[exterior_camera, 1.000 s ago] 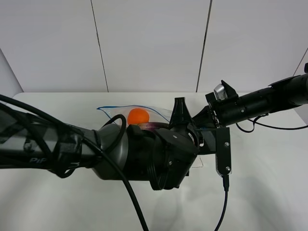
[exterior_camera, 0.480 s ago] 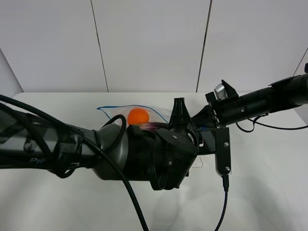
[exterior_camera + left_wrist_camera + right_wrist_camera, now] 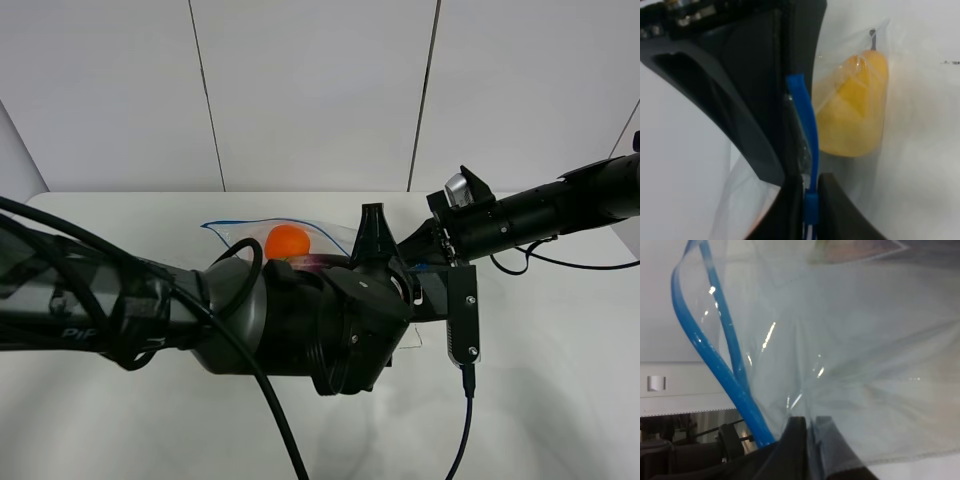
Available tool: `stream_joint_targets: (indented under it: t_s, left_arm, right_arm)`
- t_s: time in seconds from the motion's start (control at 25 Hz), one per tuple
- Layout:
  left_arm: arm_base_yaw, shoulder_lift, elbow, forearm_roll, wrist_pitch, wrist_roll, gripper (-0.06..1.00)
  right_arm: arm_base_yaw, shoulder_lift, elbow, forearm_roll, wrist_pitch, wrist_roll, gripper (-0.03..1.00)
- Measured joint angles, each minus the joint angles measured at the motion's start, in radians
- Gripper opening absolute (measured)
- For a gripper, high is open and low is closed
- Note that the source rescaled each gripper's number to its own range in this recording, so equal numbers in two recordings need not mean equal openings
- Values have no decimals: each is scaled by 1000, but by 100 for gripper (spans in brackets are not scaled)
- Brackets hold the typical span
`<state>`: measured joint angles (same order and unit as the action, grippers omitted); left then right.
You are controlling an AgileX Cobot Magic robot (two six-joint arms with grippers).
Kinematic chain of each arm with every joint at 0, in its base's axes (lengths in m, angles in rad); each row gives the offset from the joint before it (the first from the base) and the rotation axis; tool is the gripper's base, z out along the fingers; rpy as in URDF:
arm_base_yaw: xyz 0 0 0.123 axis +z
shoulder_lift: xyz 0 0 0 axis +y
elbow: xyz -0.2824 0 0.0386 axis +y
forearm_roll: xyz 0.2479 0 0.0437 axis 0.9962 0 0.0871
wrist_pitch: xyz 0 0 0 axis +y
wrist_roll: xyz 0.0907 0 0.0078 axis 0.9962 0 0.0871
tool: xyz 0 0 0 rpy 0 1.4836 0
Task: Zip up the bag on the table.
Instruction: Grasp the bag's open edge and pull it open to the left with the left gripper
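Note:
The clear bag (image 3: 318, 236) lies on the white table (image 3: 120, 225), mostly hidden behind my left arm. Its orange (image 3: 287, 241) and the blue zipper strip (image 3: 228, 222) show at the back. In the left wrist view my left gripper (image 3: 809, 186) is shut on the blue zipper strip (image 3: 806, 115), with the yellow fruit (image 3: 855, 110) inside the bag beside it. In the right wrist view my right gripper (image 3: 810, 426) is shut on the clear film of the bag (image 3: 865, 365), close to the blue strip (image 3: 715, 355), which gapes open in two lines. The eggplant barely shows.
My left arm (image 3: 200, 320) fills the front left of the exterior view. My right arm (image 3: 540, 215) reaches in from the right, with a cable (image 3: 465, 420) hanging to the table. White wall panels (image 3: 310, 90) stand behind the table.

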<state>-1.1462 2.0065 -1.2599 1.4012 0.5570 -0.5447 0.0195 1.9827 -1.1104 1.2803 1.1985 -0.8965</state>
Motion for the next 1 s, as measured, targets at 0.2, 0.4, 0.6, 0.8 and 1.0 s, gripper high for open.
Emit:
stream_joint_targets:
  t_s: [0.2, 0.4, 0.6, 0.8, 1.0]
  left_arm:
    - [0, 0, 0, -3, 12, 7, 0]
    - [-1, 0, 0, -13, 21, 48, 0]
    - [-1, 0, 0, -19, 38, 91, 0]
    - [-3, 0, 0, -24, 42, 105, 0]
    - [-1, 0, 0, -27, 60, 136, 0]
  right_arm:
    - [0, 0, 0, 2, 1, 0, 0]
    - [0, 0, 0, -2, 3, 0, 0]
    - [0, 0, 0, -8, 4, 0, 0]
    - [0, 0, -2, -24, 2, 9, 0]
    - [0, 0, -2, -30, -1, 23, 0]
